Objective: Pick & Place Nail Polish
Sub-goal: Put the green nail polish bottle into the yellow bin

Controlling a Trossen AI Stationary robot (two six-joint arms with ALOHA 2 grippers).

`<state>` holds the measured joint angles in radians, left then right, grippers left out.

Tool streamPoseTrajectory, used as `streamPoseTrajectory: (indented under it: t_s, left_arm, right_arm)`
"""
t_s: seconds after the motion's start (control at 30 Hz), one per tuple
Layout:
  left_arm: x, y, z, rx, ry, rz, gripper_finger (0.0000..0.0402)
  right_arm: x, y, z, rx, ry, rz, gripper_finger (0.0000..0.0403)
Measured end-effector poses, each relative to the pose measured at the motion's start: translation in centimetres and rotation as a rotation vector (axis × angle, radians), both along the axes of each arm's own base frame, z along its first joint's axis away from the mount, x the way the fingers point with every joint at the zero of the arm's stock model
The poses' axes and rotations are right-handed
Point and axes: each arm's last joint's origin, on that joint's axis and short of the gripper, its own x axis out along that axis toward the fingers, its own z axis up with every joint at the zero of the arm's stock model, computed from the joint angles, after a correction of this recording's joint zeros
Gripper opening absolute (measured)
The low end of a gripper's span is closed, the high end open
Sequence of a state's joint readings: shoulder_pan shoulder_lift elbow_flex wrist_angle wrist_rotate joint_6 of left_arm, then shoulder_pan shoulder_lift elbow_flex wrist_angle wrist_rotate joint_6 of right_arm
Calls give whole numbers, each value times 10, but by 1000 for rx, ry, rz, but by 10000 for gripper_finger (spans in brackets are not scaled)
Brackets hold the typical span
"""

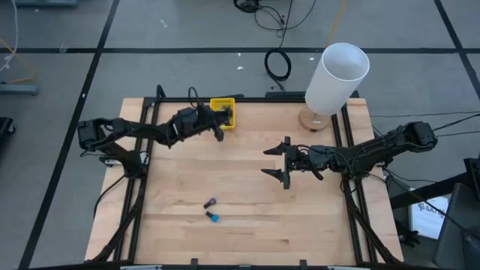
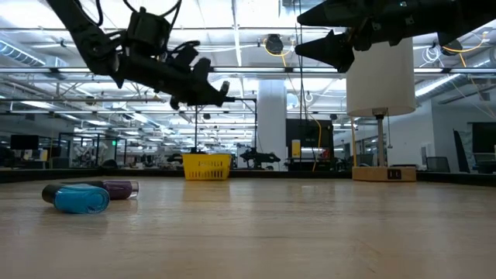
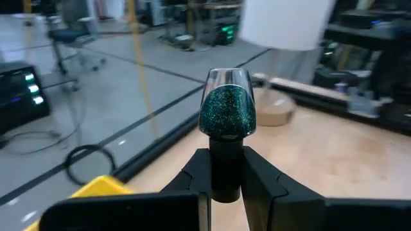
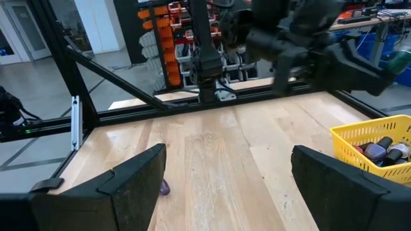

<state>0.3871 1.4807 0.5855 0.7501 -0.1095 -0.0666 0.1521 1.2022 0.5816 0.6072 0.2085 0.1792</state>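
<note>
Upper centre of high view: left gripper (image 1: 220, 129) hovers above small yellow rectangular bin (image 1: 224, 104), jaws clamped on dark cap of glittery green nail polish bottle (image 3: 227, 110). Bin already holds several bottles (image 4: 383, 151). Step in hand, judged: lower bottle inside rim, then release; dropping from height risks bounce-out. Lower centre of table: purple bottle (image 1: 211, 202) and blue bottle (image 1: 214, 217) lie on sides, close together. Right gripper (image 1: 286, 161) waits mid-table, jaws wide, empty.
</note>
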Motion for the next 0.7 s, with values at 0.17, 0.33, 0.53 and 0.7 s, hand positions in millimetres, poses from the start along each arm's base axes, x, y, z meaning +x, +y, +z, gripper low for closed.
streamPoseTrajectory:
  t_s: [0.17, 0.33, 0.53, 0.7]
  left_arm:
    - [-15, 25, -12, -71, 103, 153, 38]
    - [-26, 37, -24, -200, 171, 192, 38]
    - [-27, 36, -26, -232, 180, 184, 38]
    - [-27, 36, -26, -236, 177, 185, 45]
  right_arm:
    - [0, 0, -1, -8, 12, -3, 320]
    - [0, 0, -1, -9, 11, -3, 320]
    - [0, 0, -1, -9, 9, -4, 320]
    - [0, 0, -1, -9, 8, -4, 320]
